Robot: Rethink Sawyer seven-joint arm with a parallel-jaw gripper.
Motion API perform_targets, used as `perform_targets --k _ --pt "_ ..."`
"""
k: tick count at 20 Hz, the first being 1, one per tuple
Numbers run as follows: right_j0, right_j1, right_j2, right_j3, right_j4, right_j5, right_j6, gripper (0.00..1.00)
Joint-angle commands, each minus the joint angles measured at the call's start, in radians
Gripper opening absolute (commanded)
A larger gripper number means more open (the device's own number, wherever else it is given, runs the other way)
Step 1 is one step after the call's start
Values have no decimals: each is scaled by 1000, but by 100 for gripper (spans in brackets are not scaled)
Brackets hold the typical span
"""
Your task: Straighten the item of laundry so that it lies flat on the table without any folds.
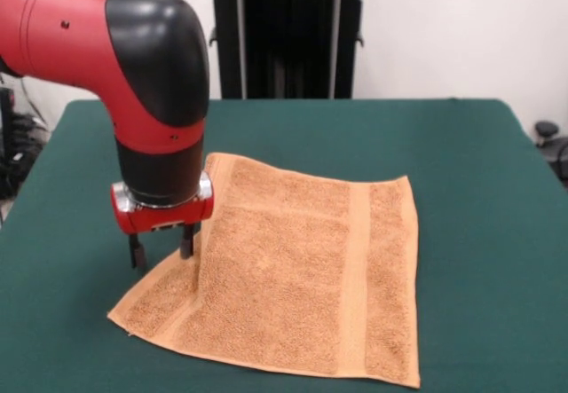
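I can read no brand, label or writing anywhere: not on my red and black arm (133, 65), not on the cloth, not on the black frame (288, 34) behind the table.

My gripper (162, 251) hangs straight down over the left edge of the small orange-tan terry-cloth towel (293, 286). Two dark fingers (187, 240) show below the red wrist band, standing a little apart with open space between them. The left tip sits over the towel's outer left edge; the right one comes down onto the cloth beside a raised crease. No cloth is pinched between them.

The towel lies on the large table covered in dark green felt-like cloth (479, 189), toward its near middle, spread mostly flat. A flat woven band runs down near its right edge. Its near-left corner points outward below my fingers.
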Motion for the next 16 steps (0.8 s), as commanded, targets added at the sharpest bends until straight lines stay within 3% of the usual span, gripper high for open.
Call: perform_targets --k 1,16 --pt "-5 201 32 55 19 -217 279 100" --pt "14 235 16 45 3 -340 276 100"
